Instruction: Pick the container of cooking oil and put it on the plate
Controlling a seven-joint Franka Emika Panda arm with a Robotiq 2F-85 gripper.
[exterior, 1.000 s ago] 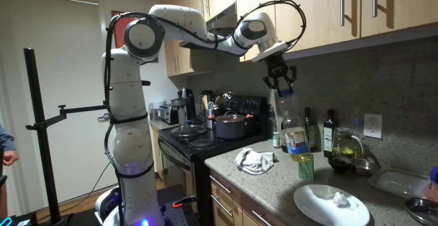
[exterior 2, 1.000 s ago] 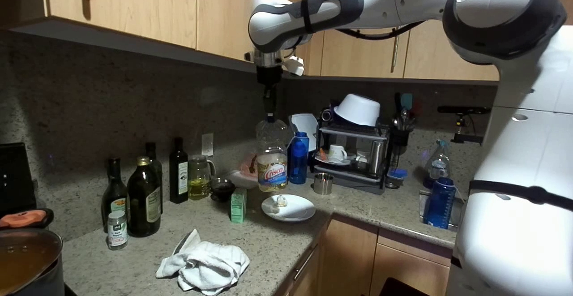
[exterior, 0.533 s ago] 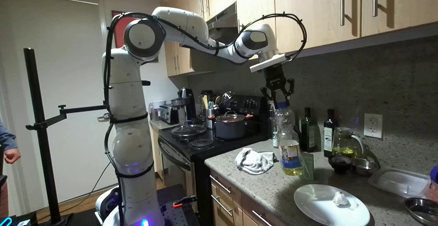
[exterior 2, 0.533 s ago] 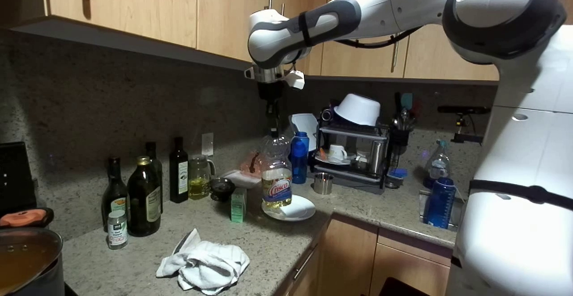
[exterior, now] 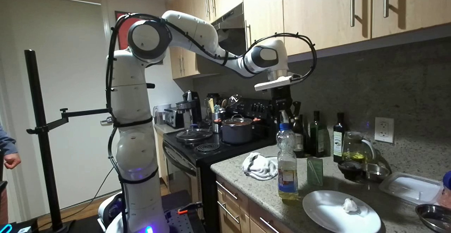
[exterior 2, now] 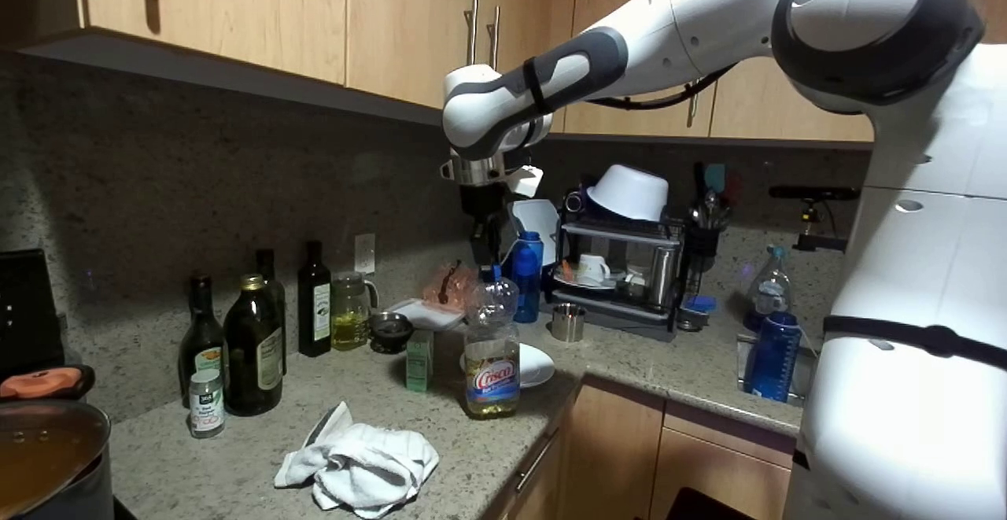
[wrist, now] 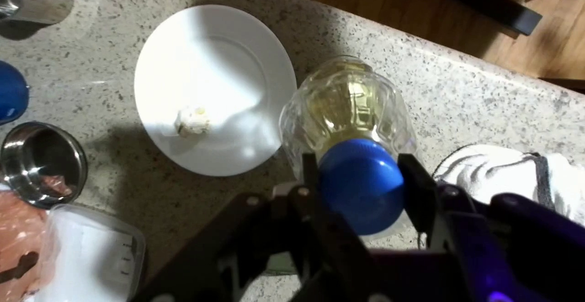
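Note:
The container of cooking oil, a clear bottle with a Crisco label and yellow oil, stands upright under my gripper in both exterior views. My gripper is shut on its blue cap, one finger on each side. The bottle's base is close to the counter; I cannot tell whether it touches. The white plate lies on the counter beside the bottle and holds a small white lump like garlic. In the wrist view the plate is left of the bottle, which is not over it.
A green box stands close behind the bottle. A striped towel lies on the counter. Dark bottles and a glass jug stand by the wall. A plastic tray and a metal bowl lie beyond the plate.
My gripper has lowered the bottle toward the counter and moved it nearer the counter's front edge. The bottle hung tilted earlier and is now upright. The plate has not moved.

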